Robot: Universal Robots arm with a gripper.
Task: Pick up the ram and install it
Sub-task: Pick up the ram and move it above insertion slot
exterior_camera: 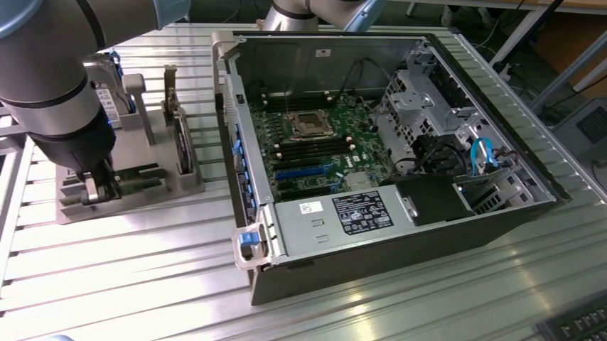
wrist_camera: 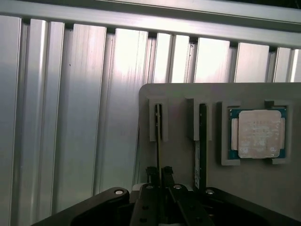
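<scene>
Fingers (wrist_camera: 160, 174) down low and drawn in narrow, one pad either side of the ram (wrist_camera: 159, 127), and by my reading that's a pinch on its thin top edge. The ram stands on edge in its slot in the grey holder (wrist_camera: 244, 183), not yet lifted clear. Standing it upright like that leaves both flat faces free, which is just what a narrow two-sided pinch needs.

Just beside it, a second stick (wrist_camera: 202, 141) stands the same way in the next slot, parallel and apart from mine. I'm squarely over the one slot, so the neighbour isn't touched. Further along the holder, the processor (wrist_camera: 257, 133) lies flat in a square pocket, lid up, well away from my grip.

From the exterior view, I see my fingers (exterior_camera: 95, 188) at the holder (exterior_camera: 142, 192) on that view's left, the arm (exterior_camera: 47, 85) coming straight down over it. That suits a stick that has to leave its slot along its own height. The holder sits on the ribbed metal counter (exterior_camera: 142, 270).

Over on the exterior view's right, well apart from me, the case (exterior_camera: 399, 234) lies open on its side with the board (exterior_camera: 313, 142) facing up. Nothing of the install is done; the ram is at the holder, between my fingers.
</scene>
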